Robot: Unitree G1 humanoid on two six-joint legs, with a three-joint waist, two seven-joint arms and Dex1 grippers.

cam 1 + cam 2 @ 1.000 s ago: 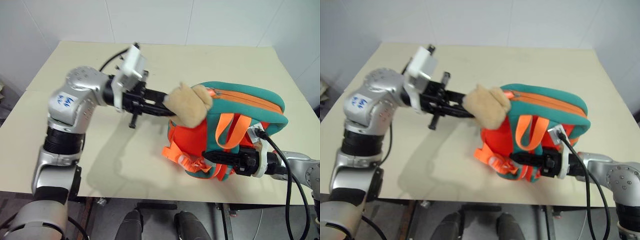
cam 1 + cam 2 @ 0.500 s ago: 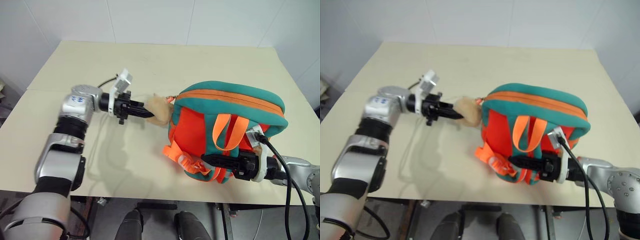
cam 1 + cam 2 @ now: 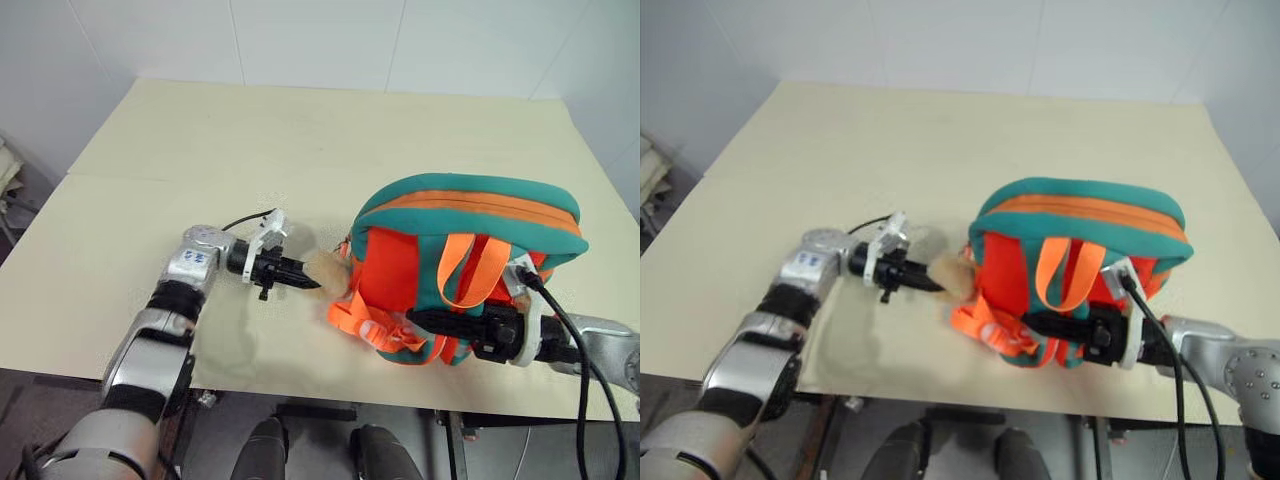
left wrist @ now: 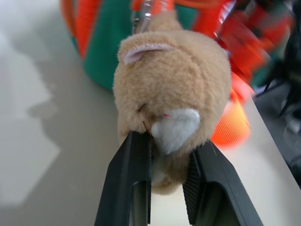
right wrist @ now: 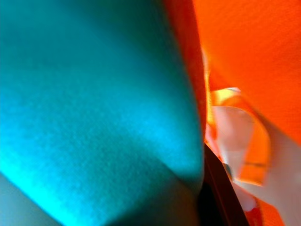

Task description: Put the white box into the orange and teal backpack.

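Backpack [image 3: 470, 260] on the table [image 3: 200, 140], near its front edge; plush bear [image 3: 327, 273] just left of it.

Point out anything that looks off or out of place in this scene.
The left gripper is shut on the tan plush bear hanging from the puffy orange and teal backpack, pulling the toy out sideways, low over the beige table. The right gripper clamps the bag's lower front, among its orange straps. The zip looks closed.
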